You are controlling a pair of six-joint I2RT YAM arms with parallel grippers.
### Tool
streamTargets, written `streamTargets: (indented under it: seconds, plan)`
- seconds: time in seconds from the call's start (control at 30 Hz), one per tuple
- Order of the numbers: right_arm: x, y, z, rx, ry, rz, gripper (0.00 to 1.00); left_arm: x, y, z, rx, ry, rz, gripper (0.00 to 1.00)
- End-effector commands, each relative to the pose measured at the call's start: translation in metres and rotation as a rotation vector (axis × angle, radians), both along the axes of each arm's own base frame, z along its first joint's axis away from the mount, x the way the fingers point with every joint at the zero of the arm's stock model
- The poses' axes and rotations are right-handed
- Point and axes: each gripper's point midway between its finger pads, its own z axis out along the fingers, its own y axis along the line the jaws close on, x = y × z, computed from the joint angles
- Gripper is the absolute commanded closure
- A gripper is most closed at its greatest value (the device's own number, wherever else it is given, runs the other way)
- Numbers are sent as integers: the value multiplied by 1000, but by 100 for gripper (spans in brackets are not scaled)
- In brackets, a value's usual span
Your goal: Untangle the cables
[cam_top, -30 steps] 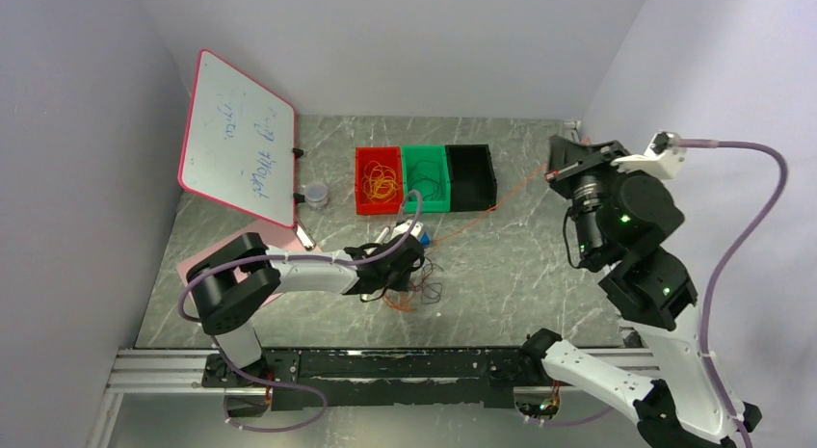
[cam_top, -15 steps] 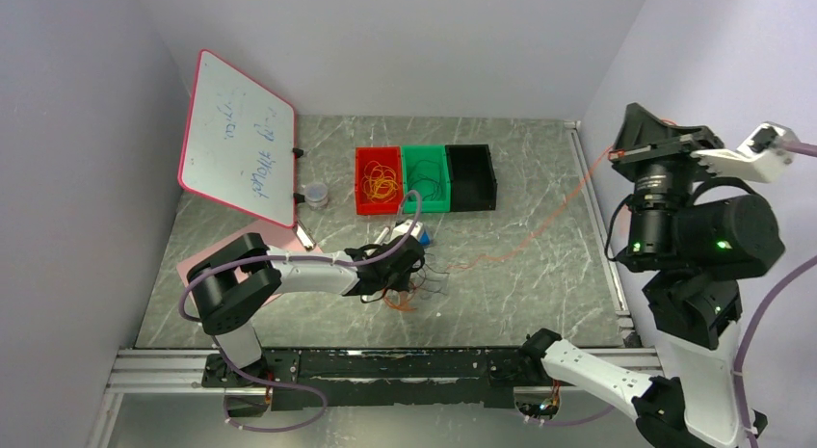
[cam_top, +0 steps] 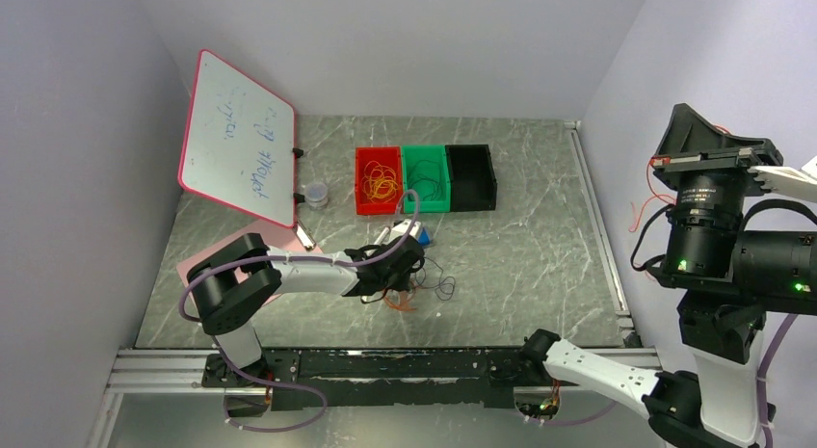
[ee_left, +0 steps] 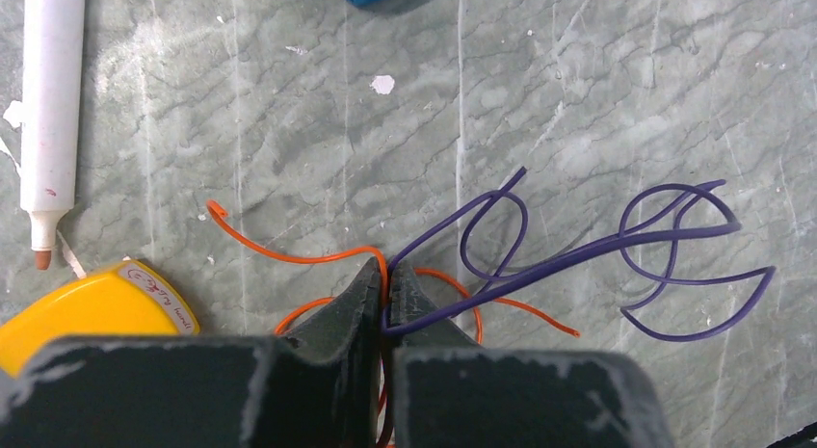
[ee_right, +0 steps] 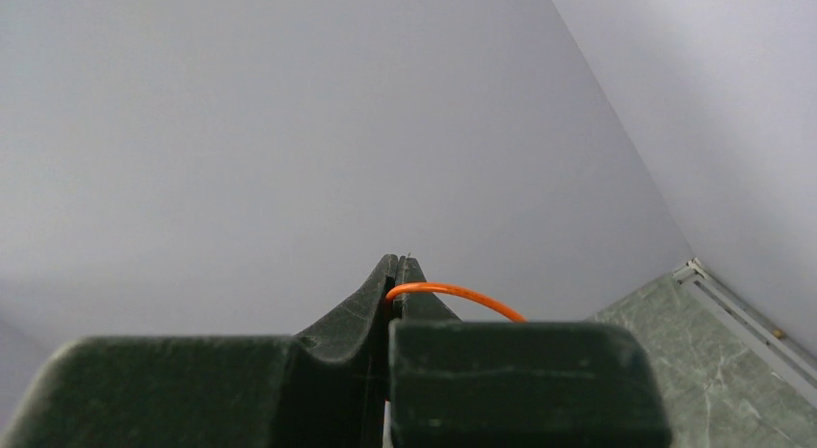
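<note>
Right gripper (ee_right: 396, 267) high above table (cam_top: 525, 265), jaws tight on orange cable (ee_right: 462, 295).

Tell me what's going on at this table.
The left gripper is shut on a tangle of purple and orange cables lying on the table. The right gripper is shut on a separate orange strand, held high off to the right, apart from that tangle.
</note>
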Motion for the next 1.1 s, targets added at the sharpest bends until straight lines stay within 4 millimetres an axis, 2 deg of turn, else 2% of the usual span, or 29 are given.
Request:
streamTargets:
  seconds: [0.0, 0.27, 0.5, 0.7, 0.9, 1.07]
  plan:
    - [2, 0, -8, -15, 45, -8, 100, -10, 27, -21, 104, 29, 25, 93]
    - [21, 26, -39, -113, 134, 18, 100, -10, 21, 25, 9, -39, -33, 93]
    - [51, 72, -82, -240, 258, 91, 100, -16, 22, 61, -85, -77, -67, 84]
    - [73, 112, -115, -355, 328, 178, 100, -15, 24, 87, -120, -121, -83, 64]
    - [91, 132, -137, -415, 396, 176, 100, -15, 19, 115, -197, -167, -113, 39]
    - [105, 143, -145, -455, 431, 160, 100, -9, 16, 126, -248, -152, -140, 35]
